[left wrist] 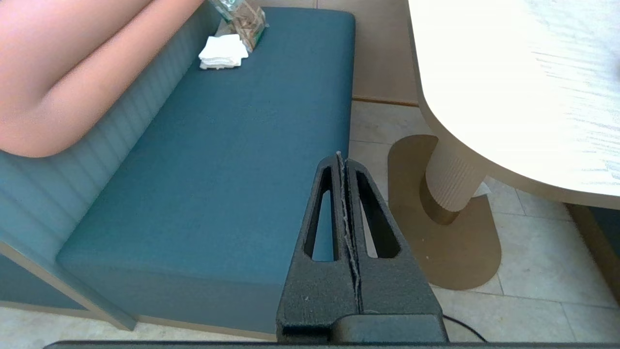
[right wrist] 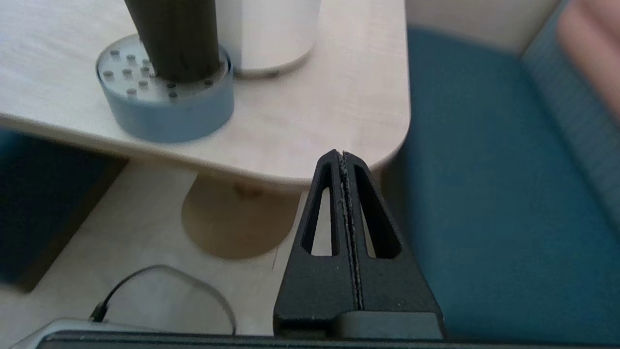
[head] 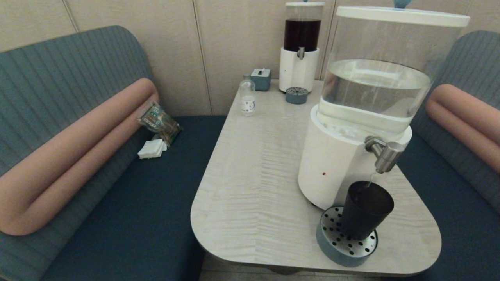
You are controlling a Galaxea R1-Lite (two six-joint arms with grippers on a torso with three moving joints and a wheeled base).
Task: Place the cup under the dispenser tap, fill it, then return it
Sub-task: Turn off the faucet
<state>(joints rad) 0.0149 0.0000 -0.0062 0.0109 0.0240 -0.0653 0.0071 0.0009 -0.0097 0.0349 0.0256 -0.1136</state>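
The smoky-black cup [head: 365,210] stands upright on a round blue drip tray [head: 343,244] directly below the brushed-silver dispenser tap [head: 384,154] of the big white-based water dispenser [head: 375,97]. A thin stream of water runs from the spout into the cup. In the right wrist view the cup [right wrist: 172,39] on its tray [right wrist: 164,104] shows beyond the table edge. My right gripper [right wrist: 343,156] is shut and empty, below and off the table's near right corner. My left gripper [left wrist: 341,157] is shut and empty, low between the left bench and the table. Neither arm shows in the head view.
A smaller dark-liquid dispenser [head: 300,47], its small tray [head: 296,95], a tissue box [head: 261,79] and a small clear bottle [head: 247,97] stand at the table's far end. A snack packet [head: 158,121] and white napkins [head: 152,149] lie on the left bench. Table pedestal [left wrist: 453,179] stands near my left gripper.
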